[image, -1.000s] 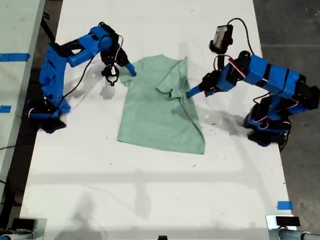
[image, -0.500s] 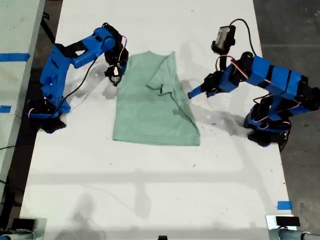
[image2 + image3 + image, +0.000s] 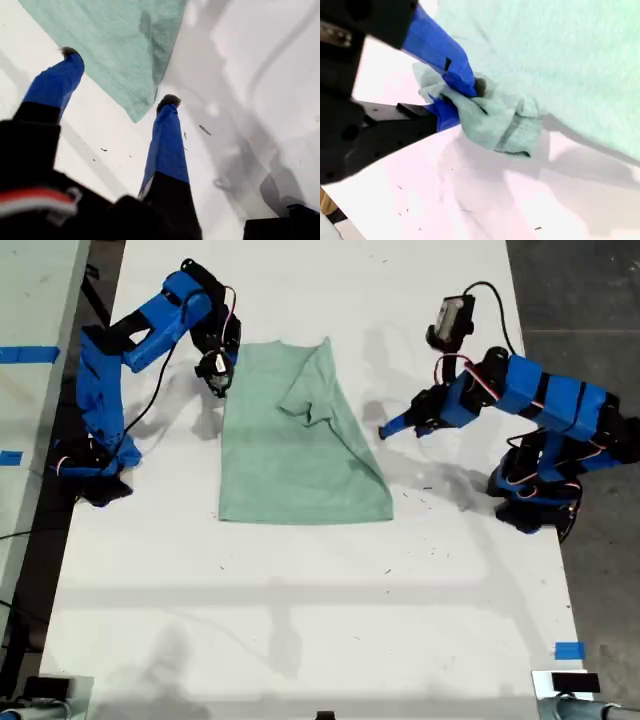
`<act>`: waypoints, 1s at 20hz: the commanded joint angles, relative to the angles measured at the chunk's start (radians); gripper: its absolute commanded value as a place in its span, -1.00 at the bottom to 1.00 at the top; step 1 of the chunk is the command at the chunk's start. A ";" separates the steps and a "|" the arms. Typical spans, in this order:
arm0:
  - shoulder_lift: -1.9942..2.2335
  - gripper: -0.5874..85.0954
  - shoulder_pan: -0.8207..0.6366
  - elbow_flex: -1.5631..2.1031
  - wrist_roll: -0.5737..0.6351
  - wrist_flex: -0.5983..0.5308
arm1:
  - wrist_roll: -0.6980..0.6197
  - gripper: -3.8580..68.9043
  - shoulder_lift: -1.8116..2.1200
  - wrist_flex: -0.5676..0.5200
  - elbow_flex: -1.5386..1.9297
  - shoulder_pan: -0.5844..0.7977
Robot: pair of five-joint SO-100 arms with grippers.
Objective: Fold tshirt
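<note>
The pale mint-green tshirt (image 3: 290, 460) lies flat on the white table, with one side folded inward over its upper part. At the exterior view's left, my second gripper (image 3: 216, 370) is shut on the shirt's far corner. The second wrist view shows that corner of the tshirt (image 3: 560, 60) bunched in my second gripper (image 3: 465, 95). At the exterior view's right, my first gripper (image 3: 386, 430) hovers low, a short gap from the cloth. My first gripper (image 3: 117, 77) is open with nothing between its fingers, and a corner of the tshirt (image 3: 115, 40) lies just beyond the fingertips.
The white table (image 3: 300, 620) runs toward the exterior view's bottom. Both arm bases (image 3: 95, 465) (image 3: 535, 500) stand near its side edges. A blue tape mark (image 3: 569, 650) sits low at the exterior view's right. Grey floor (image 3: 590, 300) lies beyond that edge.
My second gripper has dragged the tshirt toward the exterior view's left and upward. The cloth has slid away from my first gripper, which has barely moved.
</note>
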 commanded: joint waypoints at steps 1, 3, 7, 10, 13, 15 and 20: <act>0.124 -0.99 0.095 -0.095 -0.018 -0.048 | 0.008 -0.12 0.040 -0.028 -0.002 -0.009; 0.103 -0.99 0.153 -0.124 -0.015 -0.112 | 0.011 -0.12 0.040 -0.032 0.006 -0.011; -0.023 -0.99 0.275 -0.189 -0.014 -0.344 | 0.025 -0.12 0.040 -0.044 0.025 -0.021; -0.124 -0.92 0.301 -0.190 -0.012 -0.500 | 0.038 -0.12 0.046 -0.046 0.034 -0.035; -0.229 -0.36 0.284 -0.192 -0.009 -0.491 | 0.054 -0.12 0.072 -0.040 0.049 -0.048; -0.244 -0.27 0.287 -0.189 -0.006 -0.463 | 0.054 -0.12 0.087 -0.040 0.061 -0.046; -0.018 -0.26 0.291 -0.153 -0.012 -0.242 | 0.055 -0.12 0.100 -0.040 0.072 -0.049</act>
